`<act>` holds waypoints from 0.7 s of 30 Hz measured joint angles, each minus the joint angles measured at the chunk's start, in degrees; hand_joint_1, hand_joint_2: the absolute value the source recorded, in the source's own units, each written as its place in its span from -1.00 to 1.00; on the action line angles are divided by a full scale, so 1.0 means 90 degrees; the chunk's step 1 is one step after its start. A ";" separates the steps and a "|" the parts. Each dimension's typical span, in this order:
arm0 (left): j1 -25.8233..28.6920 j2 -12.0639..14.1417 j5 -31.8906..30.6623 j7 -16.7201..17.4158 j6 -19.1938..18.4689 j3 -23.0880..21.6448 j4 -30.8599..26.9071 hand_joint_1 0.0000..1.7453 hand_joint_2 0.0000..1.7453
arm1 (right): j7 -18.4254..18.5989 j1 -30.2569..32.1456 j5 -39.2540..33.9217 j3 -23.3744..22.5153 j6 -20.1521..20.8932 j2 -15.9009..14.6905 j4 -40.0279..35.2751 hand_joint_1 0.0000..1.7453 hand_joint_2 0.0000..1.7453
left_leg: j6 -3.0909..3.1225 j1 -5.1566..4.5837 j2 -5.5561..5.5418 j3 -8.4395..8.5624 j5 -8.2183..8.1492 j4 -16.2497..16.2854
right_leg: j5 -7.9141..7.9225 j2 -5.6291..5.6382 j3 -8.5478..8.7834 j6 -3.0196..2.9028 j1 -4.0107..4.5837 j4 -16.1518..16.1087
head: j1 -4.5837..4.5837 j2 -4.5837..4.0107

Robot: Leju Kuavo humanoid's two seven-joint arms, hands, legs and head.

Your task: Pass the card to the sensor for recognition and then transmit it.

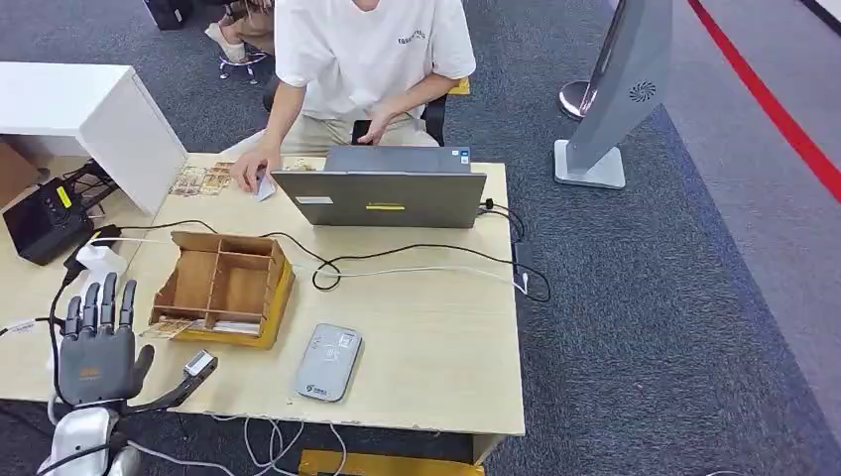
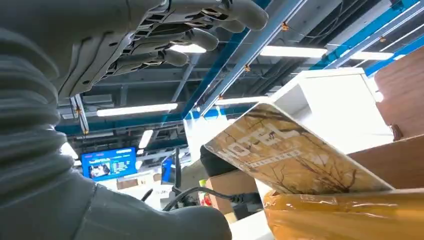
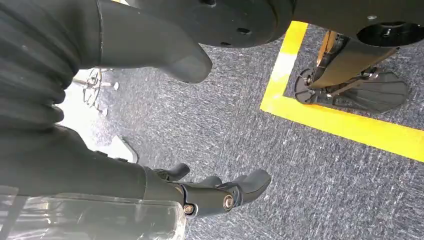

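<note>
A brown card printed "HOTEL" (image 2: 290, 155) leans out of the front slot of a wooden compartment box (image 1: 223, 286); in the head view the cards (image 1: 174, 325) show at the box's near left corner. My left hand (image 1: 97, 342) hovers just left of that corner, fingers (image 2: 165, 40) spread and thumb (image 2: 190, 225) apart, holding nothing, with the card a short way in front of it. The grey card sensor (image 1: 328, 362) lies flat near the table's front edge, right of the box. My right hand (image 3: 220, 195) hangs over the carpet, holding nothing.
A person sits behind the table with a hand (image 1: 253, 174) on more cards (image 1: 203, 180) at the far left. A laptop (image 1: 382, 193) and looping cables (image 1: 417, 263) lie behind the box. A black device (image 1: 45, 223), a white cabinet (image 1: 89, 109) and a grey stand (image 1: 620, 99) surround the table.
</note>
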 joint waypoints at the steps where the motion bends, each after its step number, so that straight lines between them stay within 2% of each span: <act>1: -0.0005 0.0000 0.0000 0.0000 0.0000 0.0000 -0.0002 -1.00 1.00 | 0.0000 0.0000 0.0017 0.0000 0.0000 0.0000 0.0000 -1.00 1.00 | 0.0000 0.0000 0.0000 0.0000 0.0000 0.0000 | 0.0000 0.0000 0.0000 0.0000 0.0000 0.0000 | 0.0000 0.0000; 14: -0.0012 -0.0029 0.0000 -0.0017 0.0000 -0.0002 -0.0002 -1.00 1.00 | 0.0000 -0.0011 0.0087 0.0000 0.0000 0.0000 0.0000 -1.00 1.00 | 0.0000 0.0000 0.0000 0.0000 0.0000 0.0000 | 0.0000 0.0000 0.0000 0.0000 0.0000 0.0000 | 0.0000 0.0000; 21: -0.0107 -0.0034 0.0000 0.0165 0.0000 -0.0080 -0.0002 -1.00 1.00 | 0.0002 -0.0034 0.0097 0.0000 0.0000 0.0002 0.0000 -1.00 1.00 | 0.0000 0.0000 0.0001 0.0000 0.0000 0.0000 | 0.0000 0.0001 -0.0002 0.0000 0.0000 0.0000 | 0.0000 0.0000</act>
